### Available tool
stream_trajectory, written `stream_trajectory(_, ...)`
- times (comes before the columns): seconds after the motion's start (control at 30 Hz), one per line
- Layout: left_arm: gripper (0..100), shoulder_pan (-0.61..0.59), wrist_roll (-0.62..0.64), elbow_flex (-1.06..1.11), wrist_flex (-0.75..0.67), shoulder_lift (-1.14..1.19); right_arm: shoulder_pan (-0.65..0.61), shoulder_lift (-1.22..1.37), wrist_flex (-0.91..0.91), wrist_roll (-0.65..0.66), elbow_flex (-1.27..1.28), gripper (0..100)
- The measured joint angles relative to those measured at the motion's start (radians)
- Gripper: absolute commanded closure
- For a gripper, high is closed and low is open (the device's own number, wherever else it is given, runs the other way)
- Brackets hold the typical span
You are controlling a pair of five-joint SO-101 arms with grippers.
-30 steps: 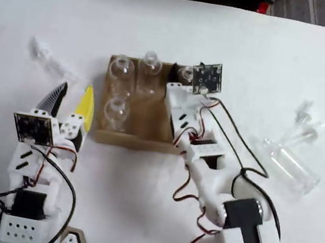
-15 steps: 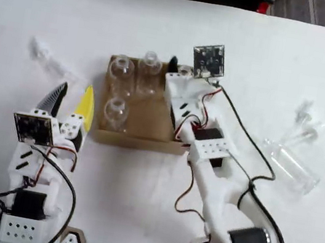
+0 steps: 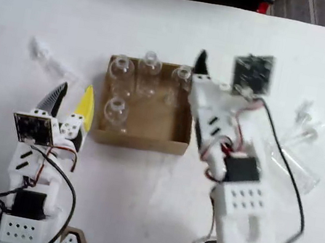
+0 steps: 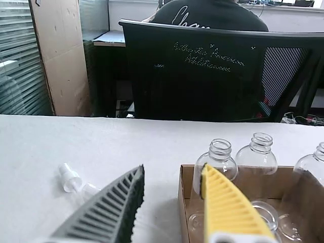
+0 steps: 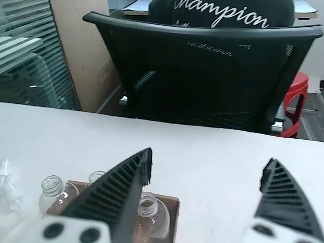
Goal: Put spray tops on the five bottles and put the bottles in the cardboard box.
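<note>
The white table (image 3: 165,28) is carrying the whole job. The right arm (image 3: 240,197) is stretching up alongside the cardboard box (image 3: 140,143), and the right gripper (image 5: 208,158) is gaping wide beyond the box's far right corner, gripping nothing. The left arm (image 3: 34,162) is sitting low on the box's other side; the left gripper (image 3: 75,88) is parted a moderate way, black and yellow fingers empty too, pointing past the box's left wall.

Four upright bottles (image 3: 121,68) are standing in the box with bare necks: three along the far wall, one nearer the front left. The fifth bottle (image 3: 302,173) is lying on its side out on the table, well to the right of the box and partly behind the right arm's cable.

That bottle is the hinge of it. It's lying back behind the right fingertips, beside that arm's forearm, with its long axis slanting across the table; the right arm is plainly the nearer one.

A pair of spray tops (image 3: 305,123) is resting just beyond it; another spray top (image 4: 71,178) is lying near the left gripper.
</note>
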Motion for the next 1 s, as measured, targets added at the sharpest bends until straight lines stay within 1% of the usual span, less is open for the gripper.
stream_trajectory(0.13,82,0.0,0.0,0.0,0.0,0.0,0.064,-0.172,0.187,0.0,0.018,68.7)
stream_trajectory(0.23,82,0.0,0.0,0.0,0.0,0.0,0.1,-0.29,0.275,0.0,0.112,68.7)
stream_trajectory(0.33,82,-0.002,0.0,0.0,0.0,0.0,0.137,-0.427,0.298,0.0,0.25,68.7)
stream_trajectory(0.5,82,-0.054,0.0,0.0,-0.009,0.0,0.183,-0.712,0.299,-0.002,0.523,70.0)
stream_trajectory(0.53,82,-0.063,0.0,0.0,-0.028,0.0,0.192,-0.776,0.301,-0.002,0.582,72.3)
stream_trajectory(0.6,82,-0.074,0.0,-0.002,-0.057,0.0,0.212,-0.904,0.301,-0.002,0.69,80.4)
stream_trajectory(0.7,82,-0.078,0.0,-0.005,-0.078,0.0,0.233,-0.887,0.301,-0.002,0.741,98.6)
stream_trajectory(0.73,82,-0.08,0.0,-0.009,-0.081,0.0,0.241,-0.887,0.301,-0.002,0.747,98.8)
stream_trajectory(0.8,82,-0.081,-0.006,-0.023,-0.081,0.0,0.25,-0.893,0.301,-0.002,0.756,92.5)
stream_trajectory(0.83,82,-0.081,-0.018,-0.032,-0.083,0.0,0.252,-0.895,0.301,-0.002,0.769,91.0)
stream_trajectory(0.9,83,-0.081,-0.074,-0.038,-0.083,0.0,0.247,-0.893,0.301,-0.002,0.816,90.4)
stream_trajectory(1.0,88,-0.081,-0.178,-0.038,-0.075,0.0,0.252,-0.907,0.301,-0.002,0.876,90.4)
